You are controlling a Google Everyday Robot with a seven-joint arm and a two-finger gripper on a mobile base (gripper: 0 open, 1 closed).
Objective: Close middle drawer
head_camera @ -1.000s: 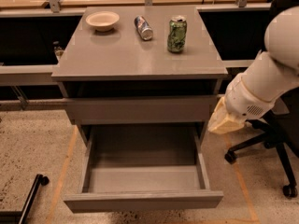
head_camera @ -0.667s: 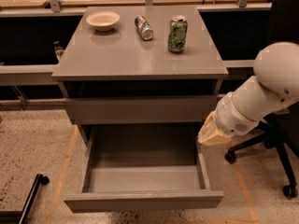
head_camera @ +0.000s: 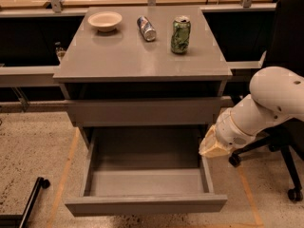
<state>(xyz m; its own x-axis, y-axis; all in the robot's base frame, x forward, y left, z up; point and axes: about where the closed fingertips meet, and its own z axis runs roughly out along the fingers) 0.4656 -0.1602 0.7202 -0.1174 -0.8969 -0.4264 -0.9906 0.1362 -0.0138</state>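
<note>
Plain matte grey handleless middle drawer (head_camera: 145, 204) is pulled far out from under the front edge of the grey worktop (head_camera: 137, 61); the grey drawer front above it (head_camera: 142, 111) sits only slightly proud. The white rounded robot arm (head_camera: 270, 101) extends from beyond the worktop's right edge, angled down and leftward. That puts the cream-coloured end effector (head_camera: 213, 147) just beside the outside of the drawer's right side wall; can't tell if they touch, but the end effector is closed.
</note>
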